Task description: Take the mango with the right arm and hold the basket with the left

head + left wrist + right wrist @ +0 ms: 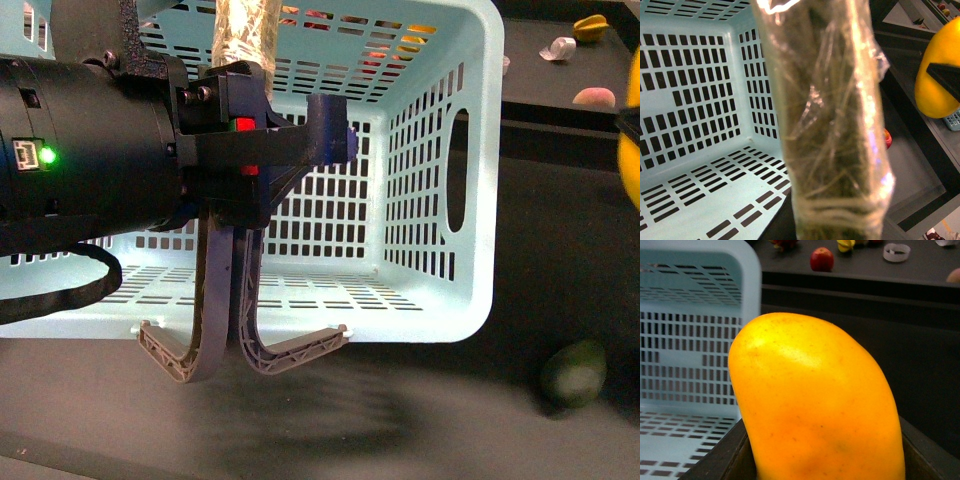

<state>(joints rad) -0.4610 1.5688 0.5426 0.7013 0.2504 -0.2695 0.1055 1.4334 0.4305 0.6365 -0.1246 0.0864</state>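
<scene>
The light turquoise basket lies tipped on its side with its open mouth towards me, and its two grey-brown handles hang down at the front. My left gripper, on the thick black arm with the green light, is shut on the basket's handles. A plastic-wrapped handle fills the left wrist view beside the basket's slotted inside. The yellow-orange mango is held in my shut right gripper, up in the air to the right of the basket. It also shows at the front view's right edge and in the left wrist view.
A dark green oval fruit lies on the dark table to the right of the basket. On the raised ledge behind are a yellow fruit, a white ring, a pink fruit and a red apple.
</scene>
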